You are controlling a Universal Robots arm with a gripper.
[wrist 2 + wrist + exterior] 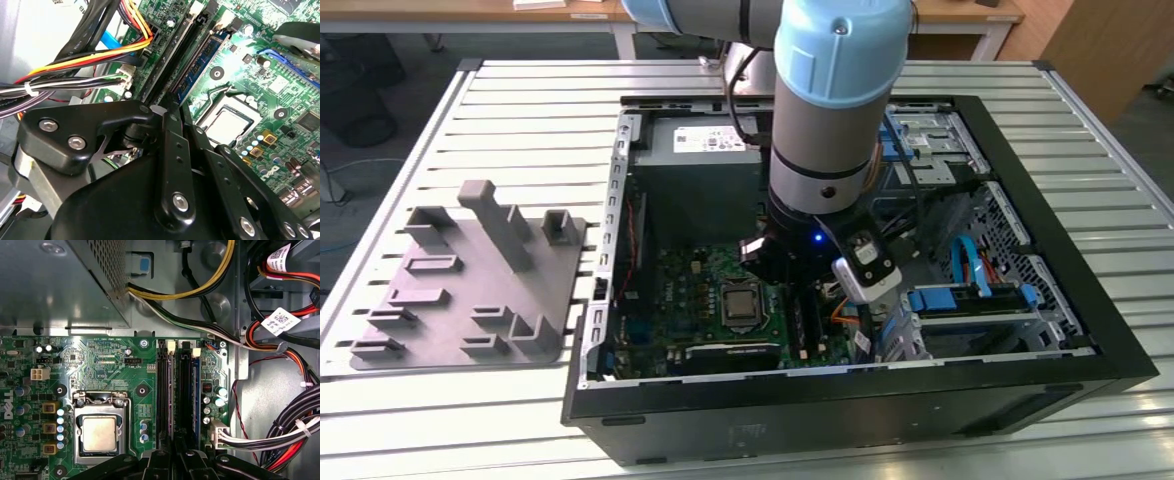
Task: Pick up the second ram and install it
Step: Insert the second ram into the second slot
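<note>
1 gripper (172, 107) prob. on second ram (197, 65)

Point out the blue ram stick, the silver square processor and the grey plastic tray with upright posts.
Blue ram stick (196, 390): first wrist view, its long edge in the slot.
Silver square processor (99, 433): first wrist view, centre of its lid.
Grey plastic tray (447, 300): exterior view, bare flat base.

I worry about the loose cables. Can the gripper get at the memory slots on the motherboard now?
Probably yes. The gripper hangs just over the memory slots, and the cables lie off to one side of the slots, not across them.
</note>
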